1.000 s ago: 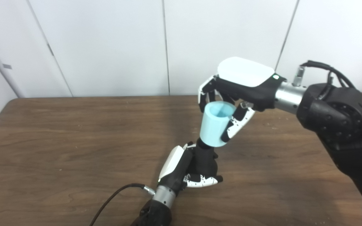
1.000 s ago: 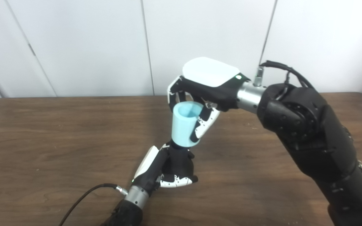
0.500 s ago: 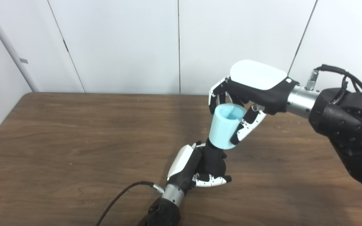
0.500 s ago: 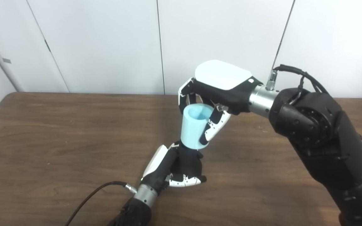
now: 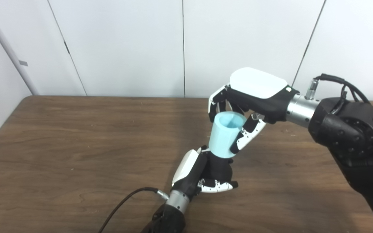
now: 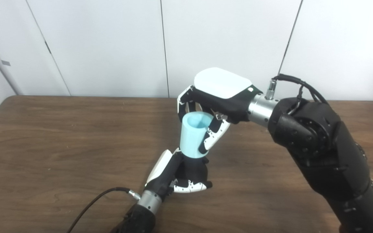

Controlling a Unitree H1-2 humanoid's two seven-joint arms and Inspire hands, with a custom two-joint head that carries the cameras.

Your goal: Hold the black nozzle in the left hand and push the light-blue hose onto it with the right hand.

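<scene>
Left hand (image 5: 202,173) clamped around the black nozzle (image 5: 219,163), fingers (image 5: 217,186) wrapped across its near side, held low over the middle of the surface (image 5: 76,145). Right hand (image 5: 251,97) closed on the light-blue hose (image 5: 225,134), fingers (image 5: 248,137) pressed on its right flank and others curled over its far rim. Hose upright with a slight tilt, open mouth up, lower end meeting the top of the nozzle just above the left hand; how deep the nozzle sits inside, impossible to tell.

Possible trouble from here:
- Jamming, should the hose axis lean away from the nozzle axis during the push; the slight tilt hints at that risk.
- Slipping of the hose upward through the right hand under resistance, given a grip on smooth sides only.
- Twisting or sinking of the nozzle in the left hand under downward force, with the nozzle mostly hidden inside the grasp.
- Pinching of the left hand's uppermost fingers between hose rim and palm, since the rim sits nearly touching them.

Room for moving: wide bare wood to the left and right of the hands, far edge near the white wall panels (image 5: 125,48), well apart from the work. Black cable (image 5: 121,202) trailing toward the near edge behind the left wrist, near enough to snag on a pull-back.
</scene>
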